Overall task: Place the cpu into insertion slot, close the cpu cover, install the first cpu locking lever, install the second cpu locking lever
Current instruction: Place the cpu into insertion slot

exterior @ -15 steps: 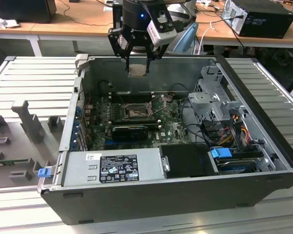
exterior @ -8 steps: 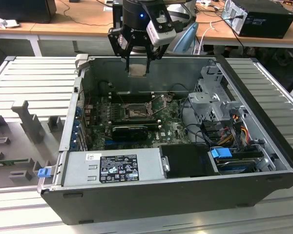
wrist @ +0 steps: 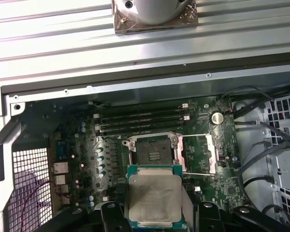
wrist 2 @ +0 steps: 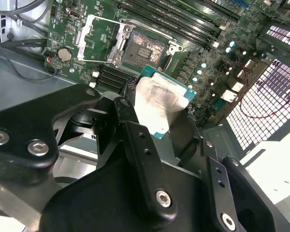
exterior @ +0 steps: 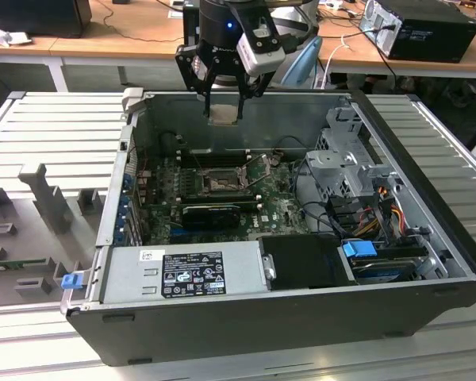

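**A:** What does the exterior view give you?

**B:** An open computer case (exterior: 428,238) lies on the grey ribbed counter (exterior: 55,127). The hand (exterior: 224,111) hangs above the case's far wall, and its two fingers are closed on the cpu (exterior: 224,116), a pale square between them. The insertion slot (exterior: 220,184) sits down on the motherboard (exterior: 282,202), well apart from the chip. A power supply (exterior: 186,272) lies along the near side of the case.

**A:** And the second wrist view?

**B:** The hand (wrist 2: 157,110) grips the cpu (wrist 2: 162,94) by two opposite edges, with the metal face turned towards the camera. Beyond it the insertion slot (wrist 2: 145,50) lies bare, black inside a silver rim. The cpu cover (wrist 2: 99,38) is swung open and lies flat just beside the slot, meeting it along one side.

**A:** Does the chip touch the socket?

**B:** No, it is held in the air, apart from the socket.

**A:** What about the first wrist view?

**B:** The same grip shows from the other side. The hand (wrist: 154,215) clamps the cpu (wrist: 153,195), and black fingers (wrist: 108,215) show at both of its edges. The insertion slot (wrist: 152,153) is uncovered, between the chip and the row of memory slots (wrist: 140,123). The cpu cover (wrist: 197,153) lies folded back beside the slot on the green motherboard (wrist: 222,191). A thin silver rod (wrist: 205,174) runs along the cover's edge.
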### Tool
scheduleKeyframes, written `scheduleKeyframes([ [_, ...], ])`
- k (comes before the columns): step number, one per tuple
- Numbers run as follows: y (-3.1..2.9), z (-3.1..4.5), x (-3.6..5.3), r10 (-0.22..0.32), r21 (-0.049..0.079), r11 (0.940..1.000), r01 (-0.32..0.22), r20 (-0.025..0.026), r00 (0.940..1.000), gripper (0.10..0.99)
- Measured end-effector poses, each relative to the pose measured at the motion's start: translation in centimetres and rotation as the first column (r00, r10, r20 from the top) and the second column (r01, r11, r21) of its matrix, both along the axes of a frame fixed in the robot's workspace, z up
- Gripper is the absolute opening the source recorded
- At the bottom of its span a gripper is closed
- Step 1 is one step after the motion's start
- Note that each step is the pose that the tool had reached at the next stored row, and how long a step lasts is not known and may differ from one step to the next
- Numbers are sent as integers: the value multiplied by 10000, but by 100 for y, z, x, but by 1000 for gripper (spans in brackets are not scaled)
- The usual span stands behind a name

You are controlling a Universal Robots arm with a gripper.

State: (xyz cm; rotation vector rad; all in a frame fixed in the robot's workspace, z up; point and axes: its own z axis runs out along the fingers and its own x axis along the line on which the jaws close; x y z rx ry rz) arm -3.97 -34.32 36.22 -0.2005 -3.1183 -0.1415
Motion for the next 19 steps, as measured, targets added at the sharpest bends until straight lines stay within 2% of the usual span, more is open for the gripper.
scheduleKeyframes([
  [19,0,0,0,-772,0,9970,772,0,9970,529],
])
